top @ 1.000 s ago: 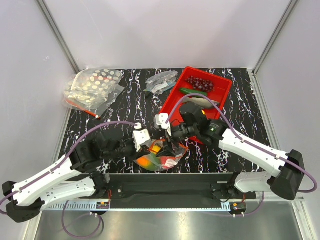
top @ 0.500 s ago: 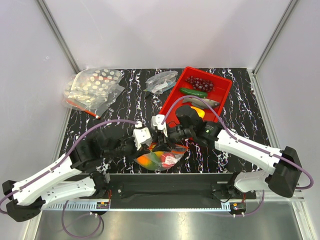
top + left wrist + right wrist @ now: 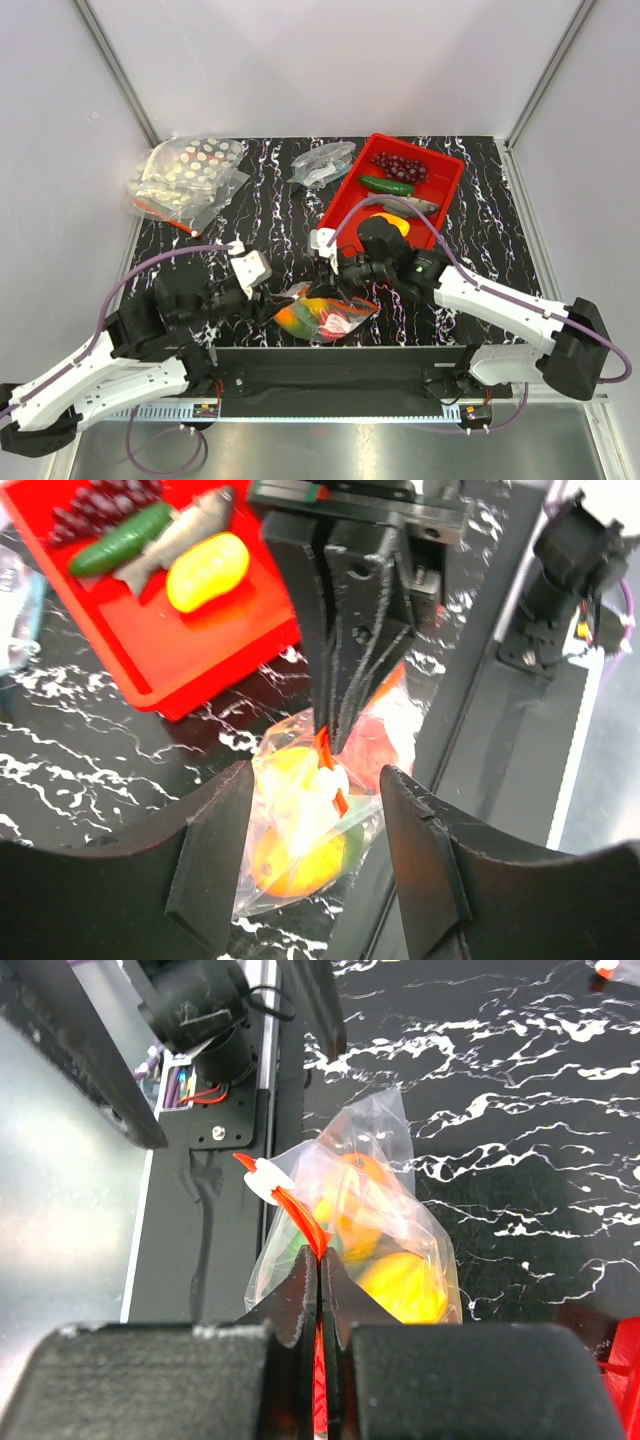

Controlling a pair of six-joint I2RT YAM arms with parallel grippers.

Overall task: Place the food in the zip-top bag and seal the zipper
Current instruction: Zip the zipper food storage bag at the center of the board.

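Note:
The zip-top bag [image 3: 325, 316] lies near the table's front edge with yellow, orange, green and red food inside. My right gripper [image 3: 334, 281] is shut on its orange zipper [image 3: 297, 1212], just behind the white slider [image 3: 264, 1180]; the fingers [image 3: 340, 630] press together on the strip. The bag [image 3: 395, 1255] hangs below and beyond them. My left gripper [image 3: 315, 845] stands open, its fingers either side of the bag [image 3: 300, 830] and apart from it. More food sits in the red tray [image 3: 345, 197]: grapes [image 3: 398, 165], a cucumber [image 3: 387, 185], a fish [image 3: 408, 205] and a yellow piece [image 3: 207, 570].
Clear bags with white spots [image 3: 187, 175] lie at the back left. A small greyish bag [image 3: 323, 163] rests left of the tray. The black mounting bar [image 3: 330, 370] runs just in front of the zip-top bag.
My left gripper has opened, let go of the bag and risen a little. My right gripper has shut on the orange zipper strip.

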